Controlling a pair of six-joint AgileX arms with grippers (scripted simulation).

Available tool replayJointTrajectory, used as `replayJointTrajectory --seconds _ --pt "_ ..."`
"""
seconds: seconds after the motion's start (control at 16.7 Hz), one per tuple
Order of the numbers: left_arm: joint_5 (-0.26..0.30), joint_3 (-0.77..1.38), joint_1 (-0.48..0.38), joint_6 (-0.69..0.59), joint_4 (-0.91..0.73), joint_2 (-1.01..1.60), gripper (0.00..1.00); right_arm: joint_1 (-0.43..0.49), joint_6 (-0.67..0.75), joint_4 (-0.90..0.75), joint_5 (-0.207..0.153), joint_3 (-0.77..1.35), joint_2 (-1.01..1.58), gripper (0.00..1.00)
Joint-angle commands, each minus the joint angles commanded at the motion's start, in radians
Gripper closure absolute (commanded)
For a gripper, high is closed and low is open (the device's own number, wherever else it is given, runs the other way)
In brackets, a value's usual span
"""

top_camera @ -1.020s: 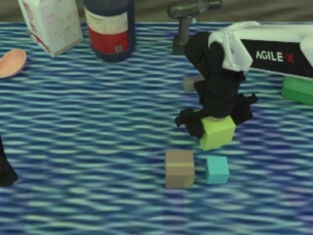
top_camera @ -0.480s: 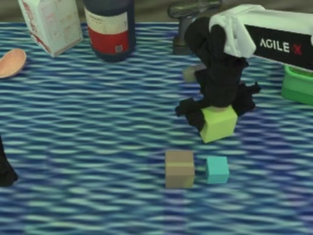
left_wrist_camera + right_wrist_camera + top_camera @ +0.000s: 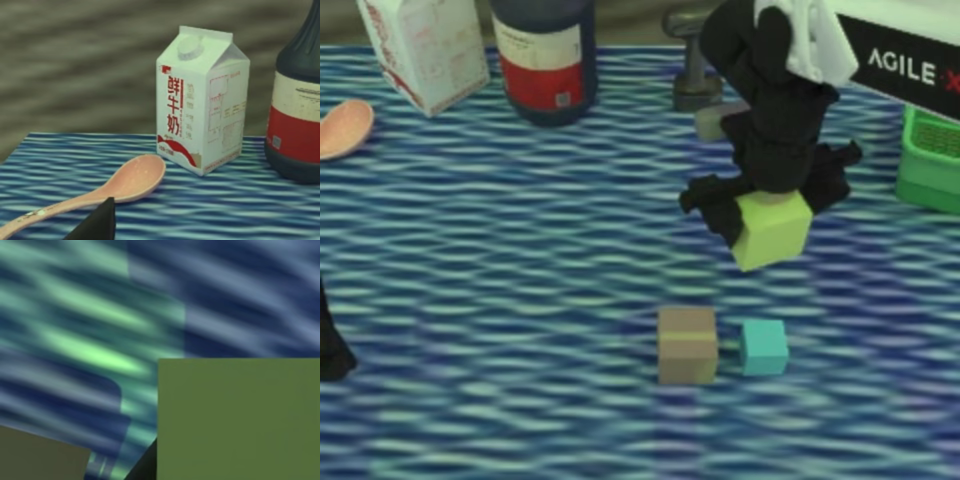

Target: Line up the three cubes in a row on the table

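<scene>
Two cubes, tan cube (image 3: 687,344) and teal cube (image 3: 764,346), sit side by side on the table (image 3: 520,300); right claw (image 3: 767,208) clamps the lime cube (image 3: 773,230) above them, unplaced. Left wrist view lacks cubes. Right wrist view: lime cube face fills the lower right.

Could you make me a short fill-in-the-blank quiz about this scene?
1. The right hand holds the ____ cube.
2. The tan cube sits just left of the ____ cube.
3. The pink ____ lies beside the milk carton.
4. The left hand waits at the table's ____ edge.

Missing words: lime-green; teal; spoon; left
</scene>
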Motion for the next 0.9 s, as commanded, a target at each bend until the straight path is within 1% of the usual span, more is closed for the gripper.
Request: replayJointTrajectory --seconds 0.18,0.3,0.42,0.72,0.9 --pt "0.000 0.000 0.000 0.000 0.000 0.000 0.00 0.027 0.036 -0.018 0.001 0.035 0.019 1.00" --pt "0.000 0.000 0.000 0.000 0.000 0.000 0.00 0.075 0.113 -0.051 0.003 0.099 0.052 1.00" --pt "0.000 0.000 0.000 0.000 0.000 0.000 0.00 0.140 0.231 -0.095 0.005 0.179 0.094 1.00" --pt "0.000 0.000 0.000 0.000 0.000 0.000 0.00 0.324 0.595 -0.216 0.007 0.397 0.202 1.00" --pt "0.000 0.000 0.000 0.000 0.000 0.000 0.00 0.409 0.732 -0.264 0.009 0.494 0.240 1.00"
